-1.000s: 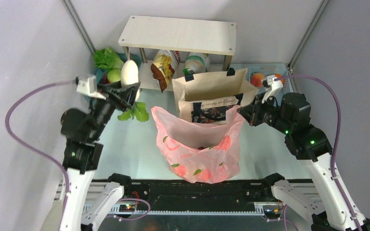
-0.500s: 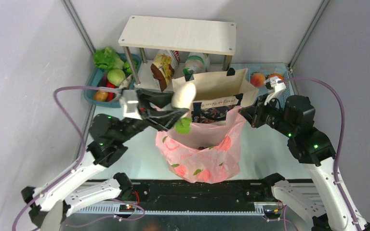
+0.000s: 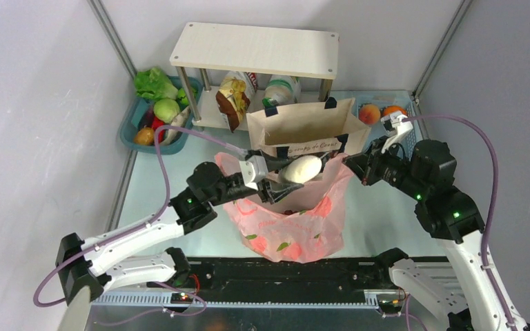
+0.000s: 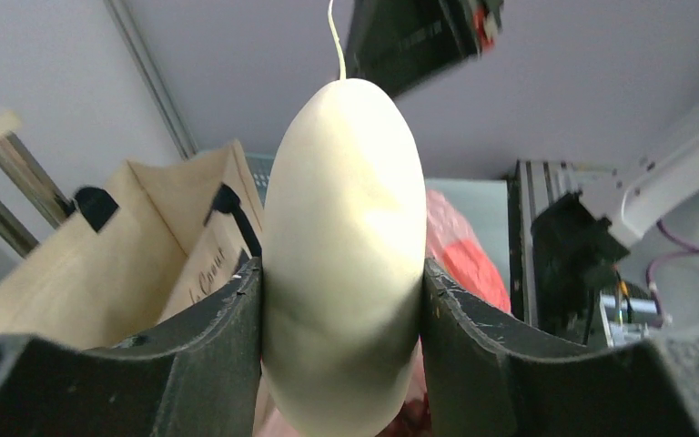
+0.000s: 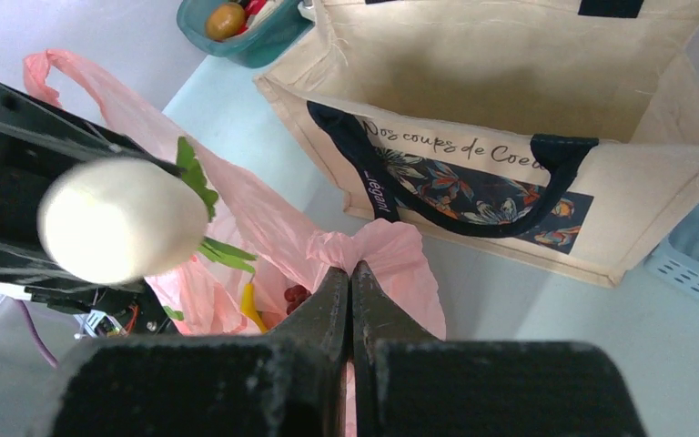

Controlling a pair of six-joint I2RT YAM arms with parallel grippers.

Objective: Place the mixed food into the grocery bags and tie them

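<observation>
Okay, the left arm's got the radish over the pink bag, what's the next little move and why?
Probably lower the left gripper a little, taking the radish down into the pink bag before letting go. The radish is clamped just above the bag's opening, and the right gripper pinches the bag's rim, holding it up.

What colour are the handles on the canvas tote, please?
The handles are navy, clearest in the right wrist view.

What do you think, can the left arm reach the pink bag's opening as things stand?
Probably yes: the left hand, gripping the white radish, hangs over the pink bag, whose rim the right hand holds up and open.
</observation>
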